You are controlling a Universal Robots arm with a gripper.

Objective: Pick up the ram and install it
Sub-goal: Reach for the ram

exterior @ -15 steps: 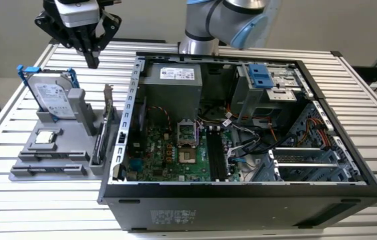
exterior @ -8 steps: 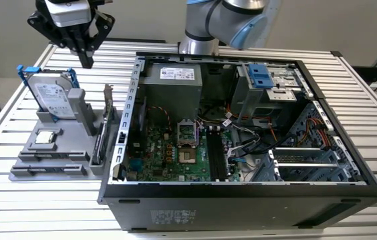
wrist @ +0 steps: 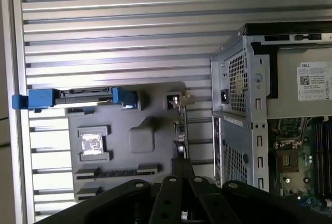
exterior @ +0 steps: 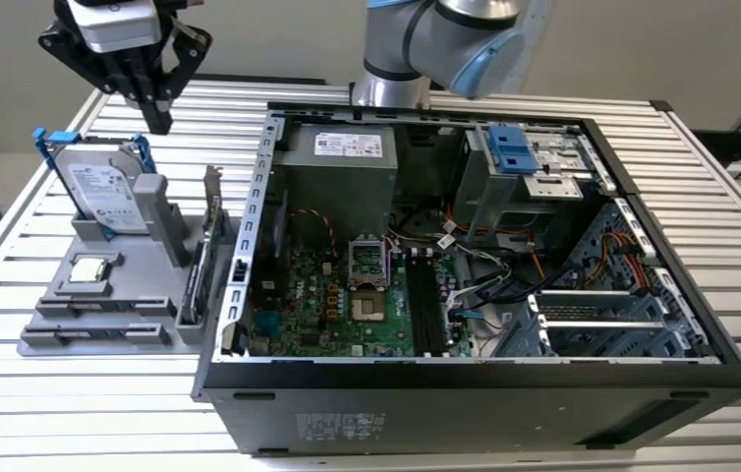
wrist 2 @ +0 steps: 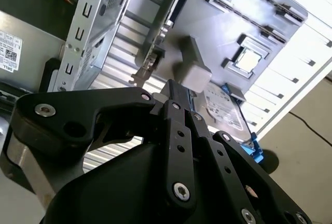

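Exterior view puts the gripper (exterior: 158,120) high at that view's left, its two black fingers pressed together into one point with nothing between them. In both wrist views the fingers (wrist 2: 173,90) (wrist: 182,164) also meet tip to tip and carry nothing. The tips hang in the air above the hard drive (exterior: 102,192), apart from it. The drive stands upright in a blue bracket (exterior: 45,147) at the back of a gray holder (exterior: 49,339). A processor (exterior: 91,270) lies flat in its seat in front of the drive. Along the holder's edge nearest the computer case (exterior: 476,398), a card with a silver bracket (exterior: 213,211) stands on edge. What looks like the ram (wrist: 117,172) sits on the holder as a thin dark strip, edge-up in the long slot just beside the processor and well away from the fingertips. From these angles I cannot tell its chips or label. In the second wrist view the same strip (wrist 2: 244,6) runs along its slot beyond the processor. The case lies open on its side at the holder's exterior-view right, close beside it. Inside it the green motherboard (exterior: 324,305) faces up, with the long black slots (exterior: 421,305) next to the processor socket and a power supply (exterior: 344,157) at the back. Holder and case both rest on a table (exterior: 83,413) of ribbed metal slats, and the arm (exterior: 436,39) rises behind the case.
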